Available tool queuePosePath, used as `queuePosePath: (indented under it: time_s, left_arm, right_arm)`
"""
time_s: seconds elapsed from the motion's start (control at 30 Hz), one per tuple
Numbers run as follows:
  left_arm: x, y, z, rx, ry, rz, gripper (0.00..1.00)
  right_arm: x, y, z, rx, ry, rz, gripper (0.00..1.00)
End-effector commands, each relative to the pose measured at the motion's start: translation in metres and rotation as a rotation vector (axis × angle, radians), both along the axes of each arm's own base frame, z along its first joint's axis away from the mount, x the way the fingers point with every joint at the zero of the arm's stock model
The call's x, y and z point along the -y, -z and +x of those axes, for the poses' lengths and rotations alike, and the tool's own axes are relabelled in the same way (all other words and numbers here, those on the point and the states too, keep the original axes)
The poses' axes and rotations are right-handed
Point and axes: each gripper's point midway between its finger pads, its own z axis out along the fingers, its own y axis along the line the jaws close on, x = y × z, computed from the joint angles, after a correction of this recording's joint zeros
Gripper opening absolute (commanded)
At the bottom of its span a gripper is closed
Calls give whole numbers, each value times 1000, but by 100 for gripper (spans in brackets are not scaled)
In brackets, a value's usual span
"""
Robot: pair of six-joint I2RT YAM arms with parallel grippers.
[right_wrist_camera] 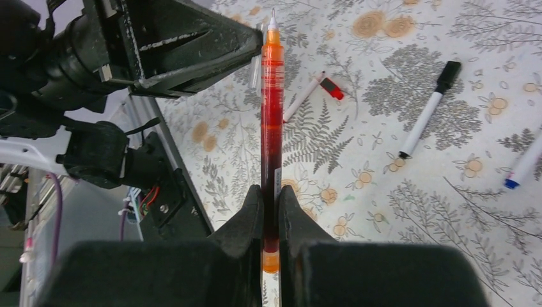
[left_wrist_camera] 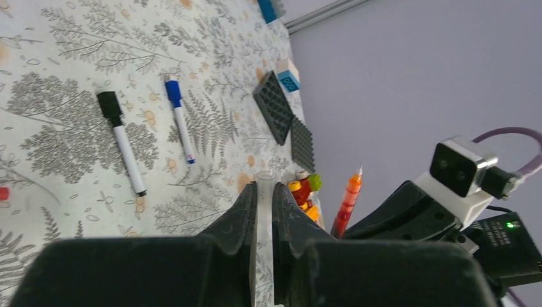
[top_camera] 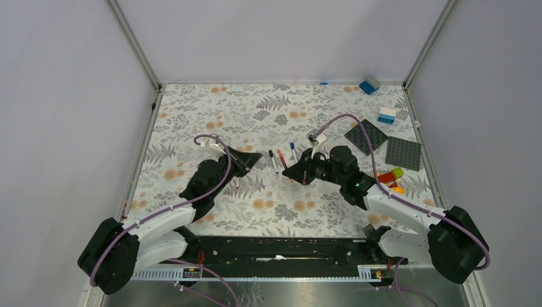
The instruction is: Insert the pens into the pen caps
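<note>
Below, floral tabletop [top_camera: 255, 121], pale walls [top_camera: 275, 38], loose pens [top_camera: 273, 161]

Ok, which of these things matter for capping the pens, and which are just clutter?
For the job:
orange-red pen, held in the right gripper
clear cap, apparently pinched in the left gripper
black-capped pen, blue-capped pen and uncapped red pen, lying loose

Just lying about:
grey baseplates
white-and-blue brick
blue brick
coloured bricks

red pen [right_wrist_camera: 271, 128] uncapped, tip beside clear cap [left_wrist_camera: 264, 182]
</note>
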Motion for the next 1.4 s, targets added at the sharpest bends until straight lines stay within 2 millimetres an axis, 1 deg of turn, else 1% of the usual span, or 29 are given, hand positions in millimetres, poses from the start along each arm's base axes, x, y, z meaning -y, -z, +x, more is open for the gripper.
queuePosePath:
  time_s: [0.0,0.3,0.5,0.73,1.03,1.37]
  left_arm:
    - [1,-46,-1,118,5,-142,0]
    - [-3,-51,-1,136,-11,-159,0]
    - [-3,-54,0,143,-17,-170,0]
    - [-5,-55,2,146,-31,-168,0]
    - [-7,-54,2,145,-39,-169,0]
    - [-8,-50,1,137,-41,-154,0]
  right_arm:
    - [-13,-19,-8,26,-58,73,0]
    - [-15,-14,-17,7,-79,74,0]
    - [-21,-10,-21,-11,-87,74,0]
    - [-21,1,-22,-47,-60,50,0]
    - [-27,12,-29,-99,-80,15,0]
    - [-35,9,-36,-107,-124,15,0]
